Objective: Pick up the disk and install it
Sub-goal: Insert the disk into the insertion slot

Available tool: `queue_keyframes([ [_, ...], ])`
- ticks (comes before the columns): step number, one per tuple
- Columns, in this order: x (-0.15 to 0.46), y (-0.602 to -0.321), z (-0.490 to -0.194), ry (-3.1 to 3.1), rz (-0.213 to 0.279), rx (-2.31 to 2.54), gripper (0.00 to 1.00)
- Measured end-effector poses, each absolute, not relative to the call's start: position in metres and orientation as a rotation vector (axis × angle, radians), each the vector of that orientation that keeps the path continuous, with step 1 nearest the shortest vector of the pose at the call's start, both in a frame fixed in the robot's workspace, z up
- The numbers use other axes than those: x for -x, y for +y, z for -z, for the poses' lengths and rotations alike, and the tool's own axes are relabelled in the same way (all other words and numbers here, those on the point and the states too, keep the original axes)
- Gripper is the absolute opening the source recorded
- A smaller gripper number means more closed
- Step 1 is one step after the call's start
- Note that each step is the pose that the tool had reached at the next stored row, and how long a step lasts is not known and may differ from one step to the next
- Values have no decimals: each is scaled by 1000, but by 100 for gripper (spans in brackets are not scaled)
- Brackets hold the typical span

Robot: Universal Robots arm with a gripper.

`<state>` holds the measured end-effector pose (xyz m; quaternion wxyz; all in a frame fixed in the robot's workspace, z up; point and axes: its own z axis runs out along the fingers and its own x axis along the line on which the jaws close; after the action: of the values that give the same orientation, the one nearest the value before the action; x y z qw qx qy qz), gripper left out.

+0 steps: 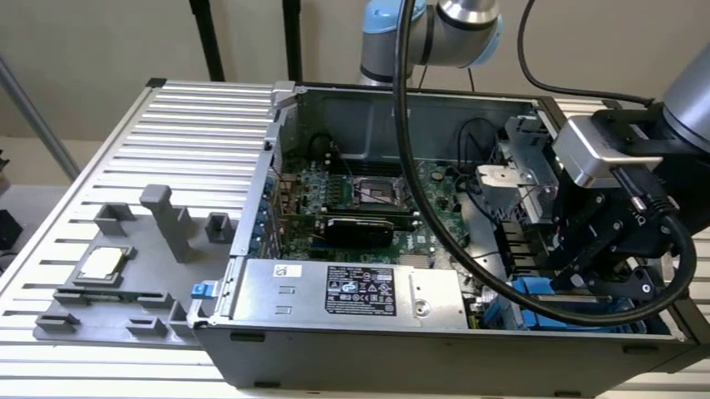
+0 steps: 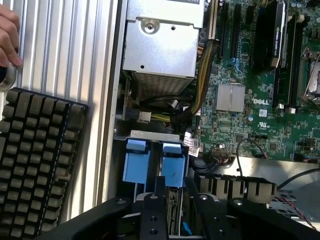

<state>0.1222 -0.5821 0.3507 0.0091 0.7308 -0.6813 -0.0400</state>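
The gripper [image 2: 176,200] grasps the disk [image 2: 173,215] edge-on between its fingers. It is held upright at the blue cage [image 2: 136,170], in the case's [image 1: 444,353] front corner, on the exterior view's right, beside the power supply [image 1: 355,291].

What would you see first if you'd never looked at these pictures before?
The big open computer case on the slatted metal table, its green circuit board showing inside. The robot's black gripper hangs over bright blue plastic pieces in one corner of the case. Outside it, a person's hand is near a black keyboard.
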Motion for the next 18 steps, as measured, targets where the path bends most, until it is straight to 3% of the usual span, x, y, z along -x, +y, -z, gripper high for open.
queue_keyframes([
  [12, -122, -582, -352, -2128, 124, -2283, 0],
  [18, -124, -581, -379, -2128, 124, -2283, 0],
])
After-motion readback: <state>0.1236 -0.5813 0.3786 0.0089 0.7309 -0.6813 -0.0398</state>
